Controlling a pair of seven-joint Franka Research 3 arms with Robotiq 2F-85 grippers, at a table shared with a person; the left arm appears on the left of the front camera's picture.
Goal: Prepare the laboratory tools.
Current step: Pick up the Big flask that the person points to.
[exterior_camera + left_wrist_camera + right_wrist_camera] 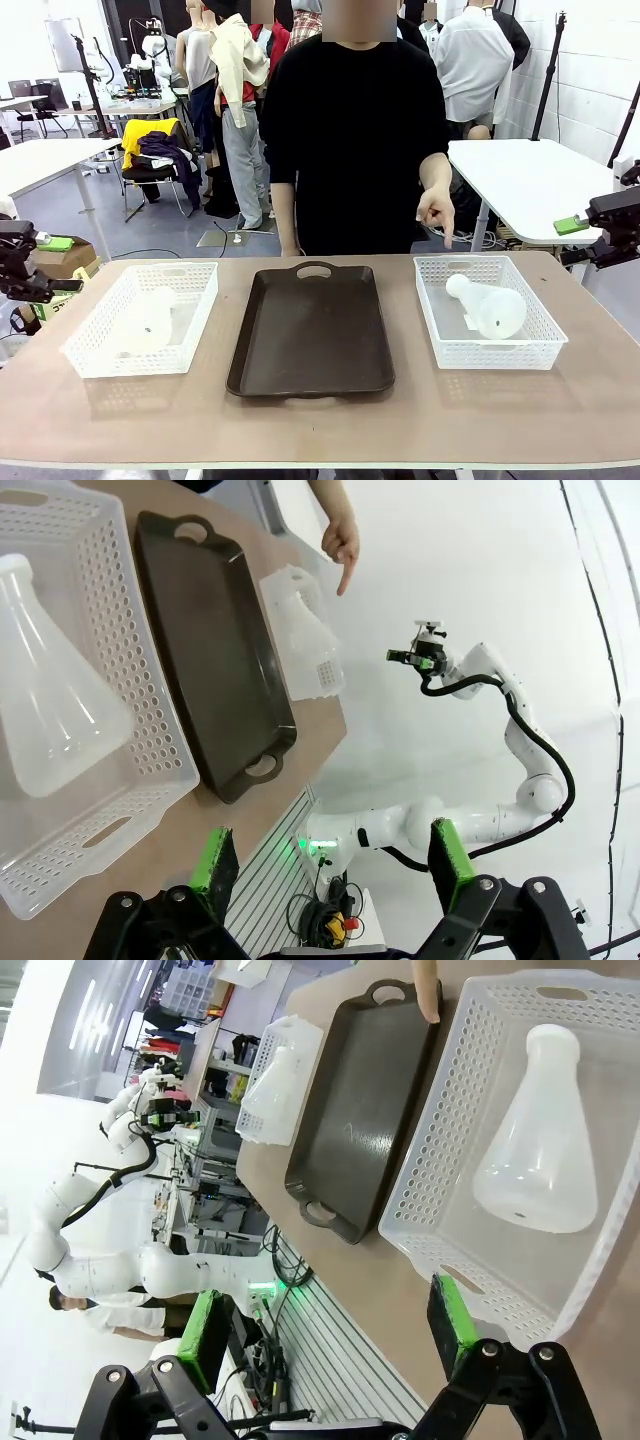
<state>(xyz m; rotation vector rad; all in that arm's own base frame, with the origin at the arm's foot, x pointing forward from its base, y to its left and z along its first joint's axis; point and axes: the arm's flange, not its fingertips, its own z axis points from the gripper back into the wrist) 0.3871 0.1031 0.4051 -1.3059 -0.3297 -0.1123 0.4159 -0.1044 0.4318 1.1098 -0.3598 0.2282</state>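
Probably a robotics lab, white worktables, black stands, cluttered chair

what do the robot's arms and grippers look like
The left arm and right arm are white with rounded joints and black cables alongside. The left gripper and right gripper are black, two-fingered, with green pads.

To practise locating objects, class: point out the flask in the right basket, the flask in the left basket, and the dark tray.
right-basket flask [497, 311]: front view, on its wide body.
left-basket flask [143, 326]: front view, on its base end.
dark tray [310, 330]: front view, on its bare floor.
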